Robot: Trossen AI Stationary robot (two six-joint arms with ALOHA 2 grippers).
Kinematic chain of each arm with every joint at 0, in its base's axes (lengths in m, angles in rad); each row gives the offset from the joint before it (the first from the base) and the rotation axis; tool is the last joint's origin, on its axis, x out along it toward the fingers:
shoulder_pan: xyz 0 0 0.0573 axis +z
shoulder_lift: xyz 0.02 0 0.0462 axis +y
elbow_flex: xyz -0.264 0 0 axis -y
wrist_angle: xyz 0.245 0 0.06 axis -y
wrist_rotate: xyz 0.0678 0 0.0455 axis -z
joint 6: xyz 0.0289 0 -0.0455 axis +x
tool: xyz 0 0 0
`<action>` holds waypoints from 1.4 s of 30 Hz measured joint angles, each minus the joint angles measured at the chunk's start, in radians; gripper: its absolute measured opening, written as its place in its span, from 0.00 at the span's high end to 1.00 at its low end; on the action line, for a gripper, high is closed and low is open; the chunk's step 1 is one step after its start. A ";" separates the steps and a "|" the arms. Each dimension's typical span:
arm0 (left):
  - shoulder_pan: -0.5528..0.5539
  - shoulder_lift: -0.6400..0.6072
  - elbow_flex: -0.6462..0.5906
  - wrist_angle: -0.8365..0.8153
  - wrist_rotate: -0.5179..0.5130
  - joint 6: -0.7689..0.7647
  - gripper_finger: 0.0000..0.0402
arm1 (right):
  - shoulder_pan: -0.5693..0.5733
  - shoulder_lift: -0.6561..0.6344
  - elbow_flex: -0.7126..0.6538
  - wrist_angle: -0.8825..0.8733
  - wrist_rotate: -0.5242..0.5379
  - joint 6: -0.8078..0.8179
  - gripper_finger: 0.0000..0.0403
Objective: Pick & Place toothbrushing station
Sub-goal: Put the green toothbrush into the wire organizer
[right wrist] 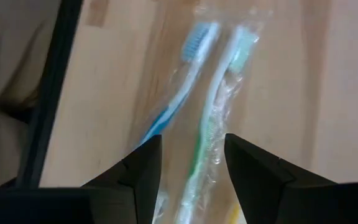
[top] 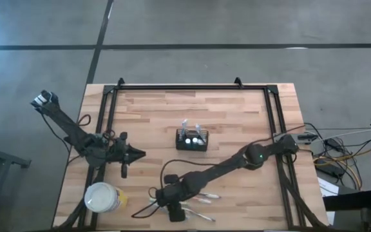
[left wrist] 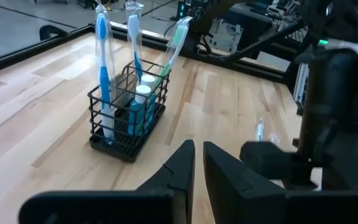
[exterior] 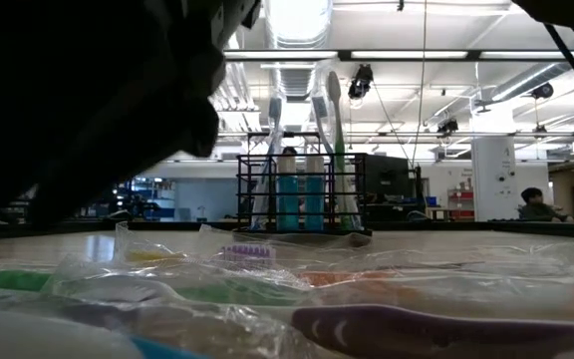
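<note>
The toothbrushing station (top: 192,140), a small black mesh caddy, stood upright near the middle of the wooden surface (top: 237,113), well apart from both arms. In the left wrist view it held three wrapped toothbrushes on end, two blue (left wrist: 102,68) and one green (left wrist: 173,50), with white-capped tubes (left wrist: 142,99) in the compartments between them. The low view showed the caddy (exterior: 292,189) from table height with brush heads rising above its rim.

The left gripper (top: 140,154) hovered over the left part of the surface, pointing toward the caddy. Its fingers (left wrist: 182,165) stood nearly together with only a narrow gap, and nothing was between them.

The right arm reached across to the near edge of the surface, with the right gripper (top: 176,214) over a scatter of loose wrapped toothbrushes (top: 201,198). In the right wrist view its fingers (right wrist: 143,165) were spread apart with a clear gap; a blue brush (right wrist: 182,81) and a green brush (right wrist: 219,106) in clear wrap lay on the wood just beyond the tips. Whether the tips touched the wrap could not be told; nothing was gripped.

A round white tub (top: 103,197) with a yellow label sat at the near left corner. In the low view, wrapped brushes, one with a purple handle (exterior: 436,324), filled the foreground. A person (exterior: 533,204) showed far back in the room.
</note>
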 joint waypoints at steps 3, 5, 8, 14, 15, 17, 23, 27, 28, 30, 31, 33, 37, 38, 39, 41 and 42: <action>0.000 0.000 0.000 0.000 0.000 -0.002 0.91 | 0.000 0.016 0.000 -0.004 0.000 0.017 0.58; 0.000 0.000 0.000 0.000 0.000 -0.004 0.91 | -0.001 0.026 0.000 -0.004 0.003 0.022 0.58; 0.000 0.000 0.000 0.000 0.000 -0.004 0.91 | -0.002 0.034 -0.001 -0.003 0.003 0.023 0.58; 0.000 0.000 0.000 0.000 0.000 -0.003 0.91 | -0.001 0.050 -0.001 0.000 0.006 0.018 0.58; 0.000 0.000 0.000 0.000 0.000 -0.003 0.91 | -0.003 0.055 -0.001 0.001 0.005 0.017 0.58; 0.000 0.000 0.000 0.000 0.000 0.000 0.91 | -0.005 0.056 -0.001 0.001 0.003 0.016 0.58; 0.000 0.000 0.000 0.000 0.000 0.002 0.91 | -0.005 0.057 0.003 0.001 0.008 -0.030 0.72; 0.000 0.000 0.000 0.000 0.000 0.002 0.91 | -0.007 0.057 0.003 0.009 0.010 -0.052 0.90; 0.000 0.000 0.000 0.000 0.000 0.003 0.91 | -0.007 0.057 0.003 0.013 0.010 -0.058 0.94; 0.000 0.000 0.000 0.000 0.000 0.002 0.91 | -0.007 0.057 0.003 0.014 0.010 -0.062 0.95; 0.000 0.000 0.000 0.000 0.000 0.002 0.91 | -0.007 0.057 0.003 0.014 0.010 -0.063 0.95; 0.000 0.000 0.000 0.000 0.000 0.002 0.91 | -0.007 0.052 0.003 0.013 0.008 -0.064 0.95; 0.000 0.000 0.000 0.000 0.000 0.002 0.91 | -0.004 0.029 0.001 0.002 0.002 -0.075 0.95; 0.000 0.000 0.000 0.000 0.000 0.002 0.91 | -0.004 0.017 0.001 0.003 0.002 -0.081 0.95; 0.000 0.000 0.000 0.000 0.000 0.002 0.91 | -0.004 0.002 0.001 0.000 0.003 -0.089 0.95; 0.000 0.000 0.000 -0.001 0.000 0.002 0.91 | -0.003 -0.025 0.001 0.001 0.006 -0.100 0.95; 0.000 0.000 0.000 -0.001 0.000 0.002 0.91 | -0.002 -0.040 0.001 -0.001 0.009 -0.112 0.95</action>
